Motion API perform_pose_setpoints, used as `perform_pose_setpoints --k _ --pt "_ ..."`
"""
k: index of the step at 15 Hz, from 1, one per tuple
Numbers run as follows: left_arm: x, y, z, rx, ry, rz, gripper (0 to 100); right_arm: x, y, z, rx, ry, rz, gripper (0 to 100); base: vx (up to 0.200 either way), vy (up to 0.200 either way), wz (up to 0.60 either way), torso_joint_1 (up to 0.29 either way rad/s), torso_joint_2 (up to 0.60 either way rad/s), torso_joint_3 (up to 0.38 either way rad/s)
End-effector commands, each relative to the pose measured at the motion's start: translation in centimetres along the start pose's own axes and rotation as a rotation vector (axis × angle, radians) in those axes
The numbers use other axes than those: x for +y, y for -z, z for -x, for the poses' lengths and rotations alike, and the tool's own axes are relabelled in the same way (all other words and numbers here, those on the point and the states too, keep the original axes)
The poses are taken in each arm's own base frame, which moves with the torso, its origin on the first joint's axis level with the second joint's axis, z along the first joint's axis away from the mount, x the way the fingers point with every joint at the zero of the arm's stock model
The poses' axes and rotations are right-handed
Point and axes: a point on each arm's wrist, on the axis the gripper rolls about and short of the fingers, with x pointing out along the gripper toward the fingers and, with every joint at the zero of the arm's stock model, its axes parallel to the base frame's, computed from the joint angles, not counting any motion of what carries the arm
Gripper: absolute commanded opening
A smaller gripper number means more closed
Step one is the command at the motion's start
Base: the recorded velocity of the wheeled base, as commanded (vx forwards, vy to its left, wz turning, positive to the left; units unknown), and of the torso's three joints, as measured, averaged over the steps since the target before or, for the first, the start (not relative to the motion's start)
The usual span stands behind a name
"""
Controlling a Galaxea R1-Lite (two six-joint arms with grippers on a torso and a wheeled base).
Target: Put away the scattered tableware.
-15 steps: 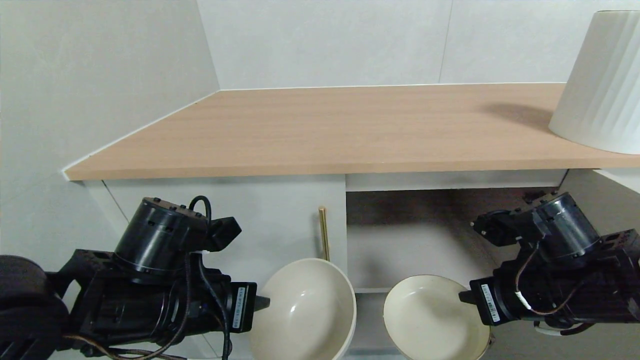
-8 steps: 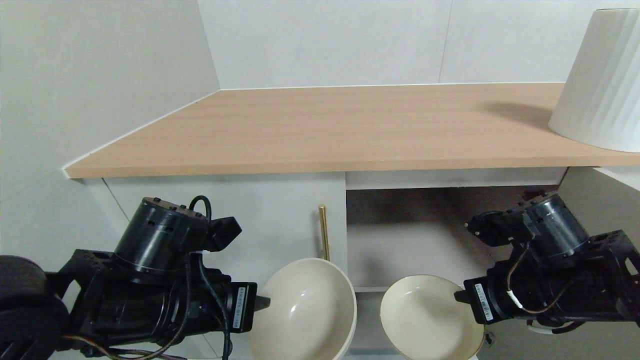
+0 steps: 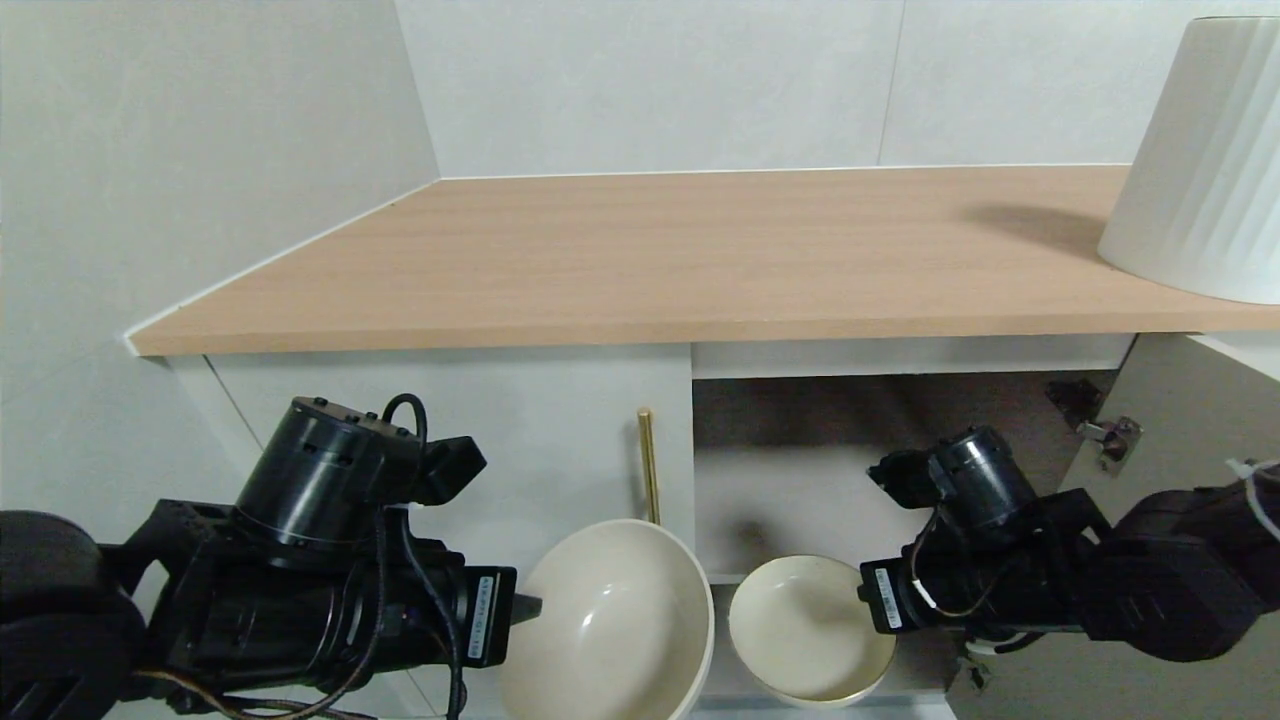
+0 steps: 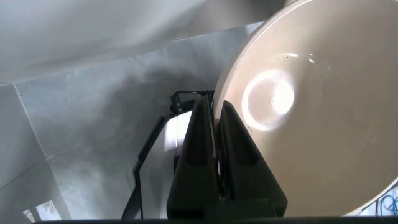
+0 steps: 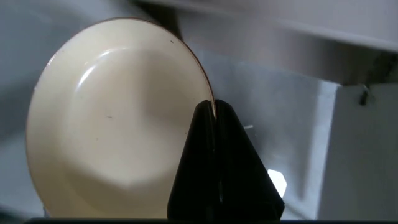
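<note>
A large cream bowl (image 3: 610, 620) hangs in front of the closed left cabinet door, and my left gripper (image 3: 530, 606) is shut on its rim. The left wrist view has that bowl (image 4: 311, 112) with its rim pinched between the left gripper (image 4: 214, 112) fingers. A smaller cream bowl (image 3: 805, 630) sits in the mouth of the open cabinet compartment (image 3: 880, 450), its rim clamped by my right gripper (image 3: 868, 605). The same small bowl (image 5: 118, 118) appears in the right wrist view, with the right gripper (image 5: 212, 112) shut over its edge.
A wooden countertop (image 3: 700, 250) spans above the cabinet. A white ribbed lampshade (image 3: 1210, 160) stands at its right end. A brass handle (image 3: 648, 465) runs down the closed left door. The right cabinet door (image 3: 1190, 420) stands swung open, hinge (image 3: 1105, 432) visible.
My right arm has moved left and deeper toward the open compartment, carrying the small bowl with it, and the hinge has come into sight. The left arm and large bowl have barely shifted.
</note>
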Motion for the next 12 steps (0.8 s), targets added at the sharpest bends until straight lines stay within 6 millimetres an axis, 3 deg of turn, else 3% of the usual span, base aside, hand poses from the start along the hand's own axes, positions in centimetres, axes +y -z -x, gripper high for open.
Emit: perform_pose_setpoints --k 1,7,12 --pt "0.0 0.0 0.0 0.001 -0.001 0.001 0 -1.6 0.7 -4.3 0.037 0.045 -0.054 0 0.000 0.000 0.00 0.000 0.00 0.000" --pt "0.0 0.0 0.0 0.002 -0.001 0.000 0 -5.9 0.2 -11.3 -0.129 0.188 -0.190 0 0.000 0.000 0.00 0.000 0.00 0.000" --pt "0.0 0.0 0.0 0.002 -0.001 0.000 0 -7.4 -1.6 -12.8 -0.213 0.279 -0.273 0 0.000 0.000 0.00 0.000 0.00 0.000"
